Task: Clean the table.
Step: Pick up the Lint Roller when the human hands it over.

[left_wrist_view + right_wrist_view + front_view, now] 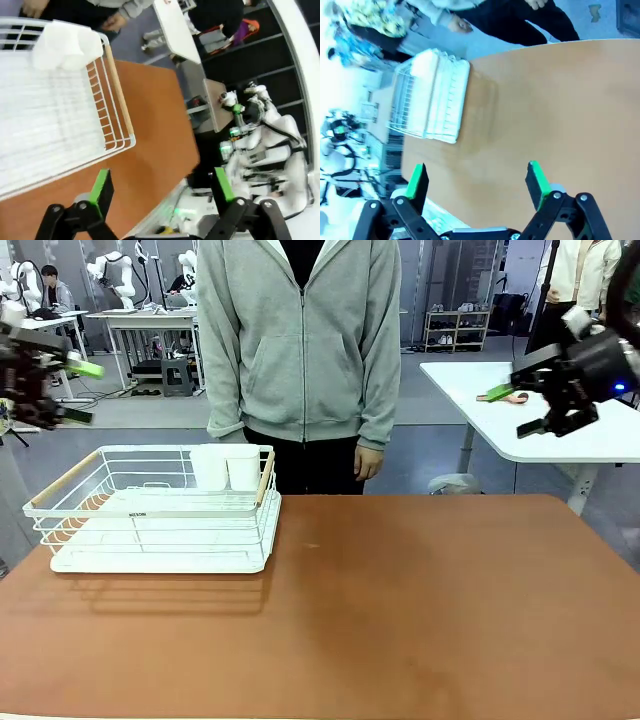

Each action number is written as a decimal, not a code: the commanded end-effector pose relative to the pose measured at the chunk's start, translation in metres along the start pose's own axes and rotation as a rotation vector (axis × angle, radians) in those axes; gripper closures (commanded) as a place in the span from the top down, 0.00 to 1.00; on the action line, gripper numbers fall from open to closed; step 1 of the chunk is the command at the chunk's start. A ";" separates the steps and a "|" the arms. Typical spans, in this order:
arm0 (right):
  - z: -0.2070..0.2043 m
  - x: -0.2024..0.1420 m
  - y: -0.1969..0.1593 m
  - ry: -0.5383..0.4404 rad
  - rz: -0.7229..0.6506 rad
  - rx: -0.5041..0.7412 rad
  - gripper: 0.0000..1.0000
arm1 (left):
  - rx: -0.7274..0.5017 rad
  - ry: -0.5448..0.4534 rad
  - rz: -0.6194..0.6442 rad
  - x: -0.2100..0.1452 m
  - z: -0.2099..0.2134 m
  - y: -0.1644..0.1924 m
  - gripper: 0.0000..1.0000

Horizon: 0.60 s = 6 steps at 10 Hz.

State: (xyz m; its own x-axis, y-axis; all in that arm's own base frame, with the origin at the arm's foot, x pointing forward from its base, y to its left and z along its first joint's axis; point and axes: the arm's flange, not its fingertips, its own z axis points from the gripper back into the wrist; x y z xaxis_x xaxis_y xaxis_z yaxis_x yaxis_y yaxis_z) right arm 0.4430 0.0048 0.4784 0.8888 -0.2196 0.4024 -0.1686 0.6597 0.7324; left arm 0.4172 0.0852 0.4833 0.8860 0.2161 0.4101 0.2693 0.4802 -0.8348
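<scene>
The table (400, 600) has a smooth reddish-brown top, bare apart from a white wire dish rack (160, 510) at its far left. Two white cups (226, 468) stand in the rack's back corner. My left gripper (82, 393) hangs open in the air beyond the table's left edge, nothing between its fingers. In the left wrist view the open left gripper (162, 189) looks down on the rack (55, 120), the cups (65, 45) and the table (155, 125). My right gripper (528, 400) is raised at the far right, open and empty. The right wrist view has that gripper (477, 181) high above the table (545, 100).
A person in a grey hoodie (300, 340) stands at the table's far edge, hands hanging at their sides. A white-topped table (560, 420) stands behind on the right. The rack (432, 100) lies far from the right gripper.
</scene>
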 end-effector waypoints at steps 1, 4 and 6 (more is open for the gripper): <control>0.028 -0.005 -0.035 -0.037 -0.109 0.142 1.00 | 0.047 0.003 0.079 0.004 0.020 0.015 1.00; 0.084 -0.014 -0.105 -0.108 -0.280 0.254 1.00 | 0.125 -0.091 0.245 -0.004 0.083 0.044 1.00; 0.125 -0.030 -0.146 -0.141 -0.316 0.309 1.00 | 0.095 -0.150 0.309 -0.012 0.123 0.064 1.00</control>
State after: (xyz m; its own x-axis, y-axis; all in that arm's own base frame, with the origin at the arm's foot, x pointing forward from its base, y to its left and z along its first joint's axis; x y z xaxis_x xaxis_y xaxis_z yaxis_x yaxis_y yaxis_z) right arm 0.3895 -0.1629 0.4354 0.8552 -0.4905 0.1675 0.0031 0.3279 0.9447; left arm 0.3801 0.2071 0.4620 0.8591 0.4556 0.2330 -0.0312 0.5010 -0.8649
